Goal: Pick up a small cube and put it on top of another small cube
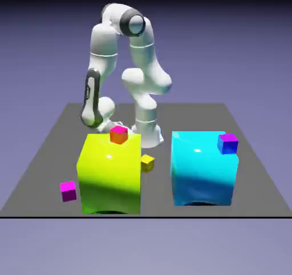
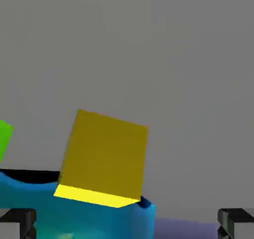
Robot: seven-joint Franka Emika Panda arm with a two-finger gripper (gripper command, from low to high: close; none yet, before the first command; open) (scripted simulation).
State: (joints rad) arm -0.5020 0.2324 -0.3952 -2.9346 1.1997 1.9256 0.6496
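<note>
Nearest the hand camera, our dark-grey two-finger gripper [image 2: 127, 224] stands wide open, holding nothing. Our target, the tiny plain yellow cube [image 1: 147, 163], sits on the grey tabletop [image 1: 157, 202] between the large glossy yellow-green block [image 1: 110, 174] and the large glossy cyan block [image 1: 202, 171], closer to the yellow-green one.

We judge the step as lining up for the pick. The cube lies off the fingers' midline in the hand view, and its edges run slightly askew to them, so we should centre over it, turn a little to meet two opposite faces squarely, then lower straight and close gently. Drifting sideways could knock the yellow-green block.

Our cube looks flat-faced and sharp-edged, unmarked, dull mustard on its broad face and bright lemon along a narrow one.
</note>
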